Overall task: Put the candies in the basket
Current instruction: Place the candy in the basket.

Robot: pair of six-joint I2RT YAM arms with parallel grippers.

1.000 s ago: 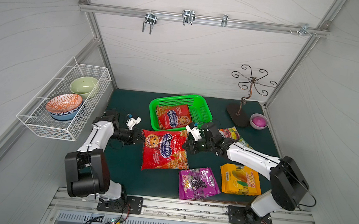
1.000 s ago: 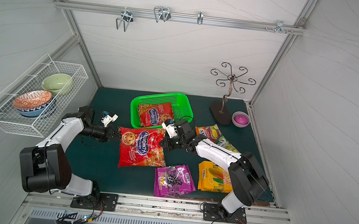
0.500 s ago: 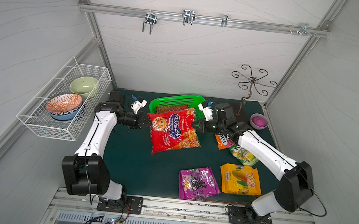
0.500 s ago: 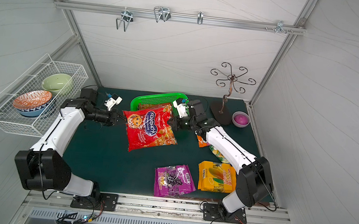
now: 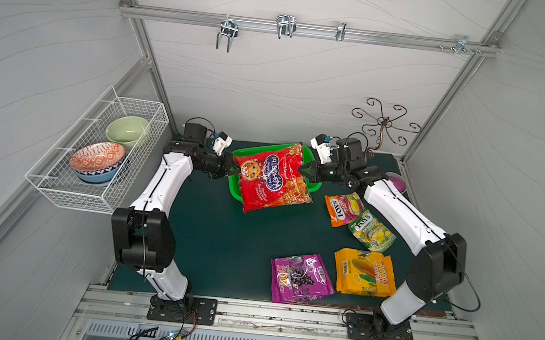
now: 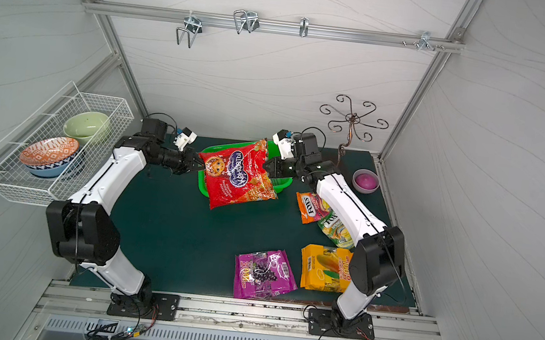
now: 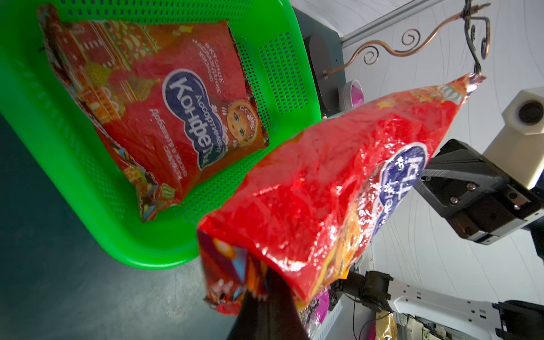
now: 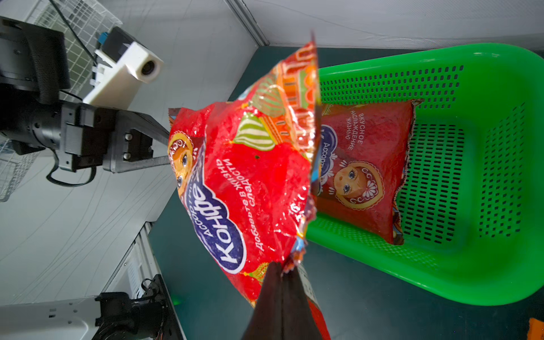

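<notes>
A large red candy bag (image 5: 272, 177) hangs stretched between both arms above the green basket (image 5: 235, 187). My left gripper (image 5: 232, 168) is shut on one corner of it (image 7: 265, 282). My right gripper (image 5: 300, 170) is shut on the opposite edge (image 8: 282, 270). A second red bag (image 7: 164, 117) lies inside the basket (image 7: 73, 164), hidden under the held bag in both top views. On the mat lie a small orange bag (image 5: 341, 208), a green-yellow bag (image 5: 373, 231), a yellow-orange bag (image 5: 364, 272) and a purple bag (image 5: 300, 278).
A white wire basket (image 5: 98, 158) with bowls hangs on the left wall. A curled metal stand (image 5: 382, 127) and a small pink bowl (image 5: 398, 183) sit at the back right, behind my right arm.
Both grippers have lifted the red bag off the mat and carried it back, from in front of the basket to above it.
</notes>
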